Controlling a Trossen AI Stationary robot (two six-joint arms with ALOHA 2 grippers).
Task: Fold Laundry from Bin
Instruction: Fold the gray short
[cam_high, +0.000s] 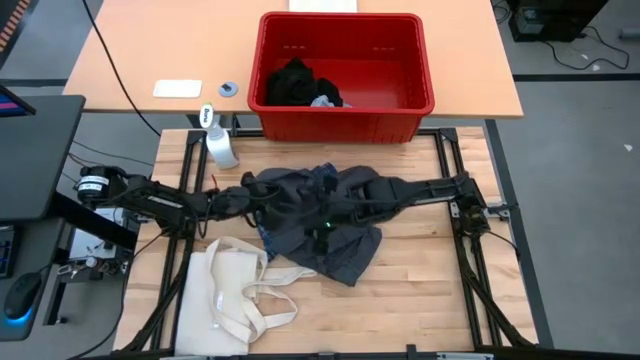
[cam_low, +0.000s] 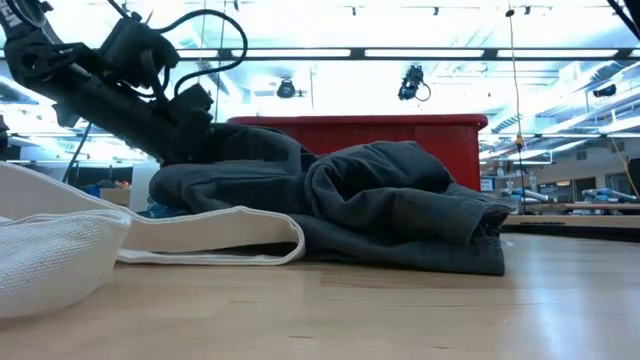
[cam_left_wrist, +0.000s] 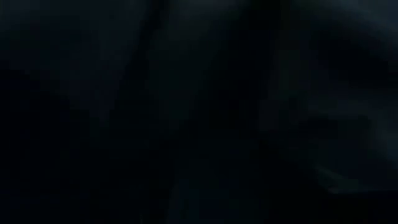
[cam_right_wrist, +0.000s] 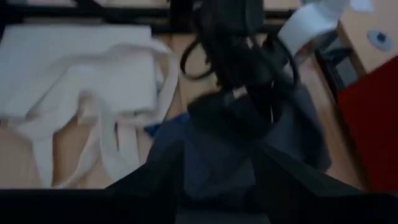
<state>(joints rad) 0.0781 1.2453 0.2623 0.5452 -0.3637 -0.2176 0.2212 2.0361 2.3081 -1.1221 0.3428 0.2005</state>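
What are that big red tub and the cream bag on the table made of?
The red tub looks like moulded plastic: smooth walls, thick rim, slight sheen. The cream bag appears to be woven canvas or cotton: matte, limp, with a visible weave in the low view and floppy long handles.

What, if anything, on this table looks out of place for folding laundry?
The cream tote bag lies crumpled with its handles sprawled, touching the dark grey garment both arms work on. The spray bottle also stands upright near the red bin.
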